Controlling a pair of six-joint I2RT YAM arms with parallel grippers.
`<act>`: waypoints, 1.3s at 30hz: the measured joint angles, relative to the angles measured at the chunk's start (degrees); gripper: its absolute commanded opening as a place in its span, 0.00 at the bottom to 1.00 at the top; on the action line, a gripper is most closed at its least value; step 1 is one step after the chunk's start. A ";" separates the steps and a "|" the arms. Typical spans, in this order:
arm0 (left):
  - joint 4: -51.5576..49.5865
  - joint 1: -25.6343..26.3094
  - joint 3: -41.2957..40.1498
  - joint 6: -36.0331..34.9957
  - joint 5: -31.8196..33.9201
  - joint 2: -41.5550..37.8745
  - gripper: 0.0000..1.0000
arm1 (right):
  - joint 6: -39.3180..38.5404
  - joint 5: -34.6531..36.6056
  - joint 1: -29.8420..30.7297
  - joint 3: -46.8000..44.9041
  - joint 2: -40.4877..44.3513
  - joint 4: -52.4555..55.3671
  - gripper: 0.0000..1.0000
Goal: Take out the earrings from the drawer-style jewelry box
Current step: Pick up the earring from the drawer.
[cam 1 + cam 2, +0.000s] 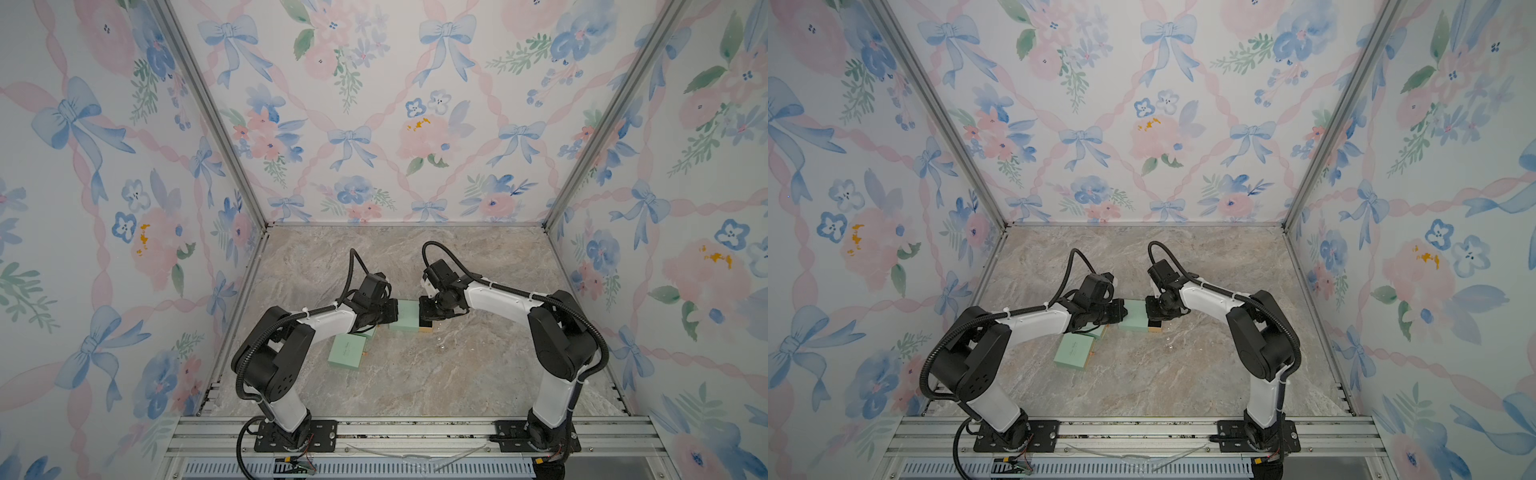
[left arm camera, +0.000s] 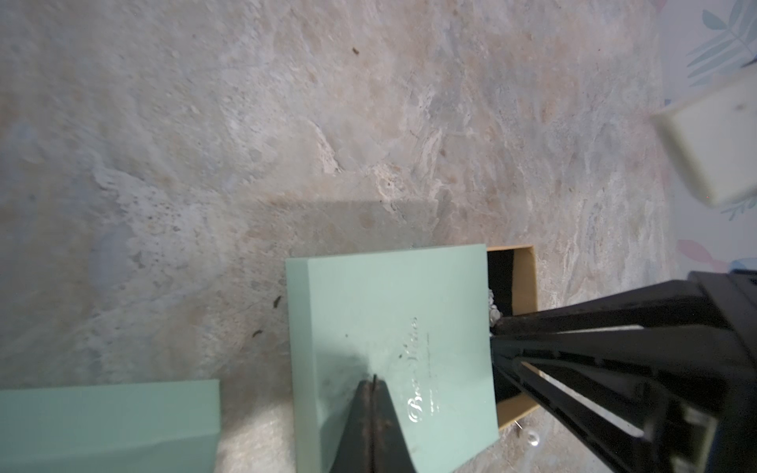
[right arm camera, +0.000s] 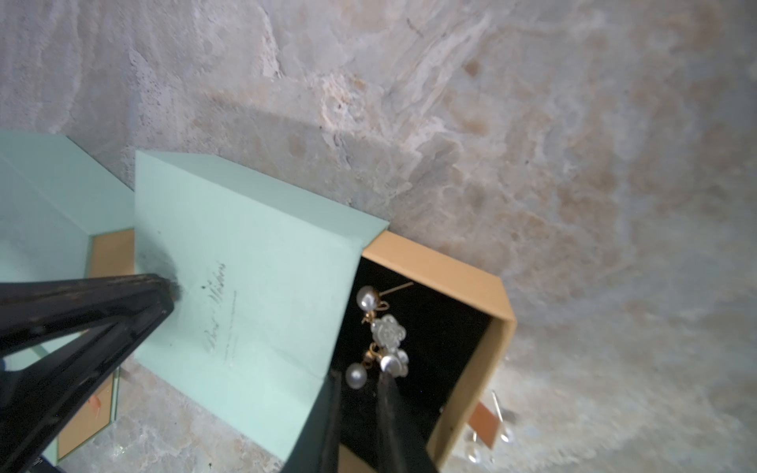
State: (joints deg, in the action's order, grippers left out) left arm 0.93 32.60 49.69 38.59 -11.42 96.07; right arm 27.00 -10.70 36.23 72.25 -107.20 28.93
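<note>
The mint-green jewelry box lies mid-table with its tan drawer slid partly out. On the drawer's black lining lies a pearl-and-gold earring. My right gripper reaches into the drawer, its tips a narrow gap apart around the earring's end pearl. I cannot tell whether they pinch it. My left gripper is shut and presses its tip on the box's lid. Clear drop earrings lie on the table beside the drawer.
A second mint box lies on the table's front left, partly under my left arm. An orange pull tab sticks out of the drawer's front. Floral walls close in the marble table on three sides.
</note>
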 measured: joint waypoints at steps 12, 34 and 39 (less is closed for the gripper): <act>0.00 0.00 -0.02 0.00 0.02 0.00 0.00 | 0.00 0.00 0.00 0.02 -0.79 0.00 0.18; 0.00 0.00 -0.02 0.00 0.02 0.00 0.00 | 0.87 0.02 0.00 0.02 -0.83 -0.68 0.14; 0.00 0.00 -0.02 0.00 0.02 0.00 0.00 | 0.90 0.04 0.00 0.02 -0.83 -0.68 0.13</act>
State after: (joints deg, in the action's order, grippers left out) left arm 0.93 32.60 49.67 38.59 -11.40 96.07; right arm 27.90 -10.66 36.23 72.27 -108.03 28.25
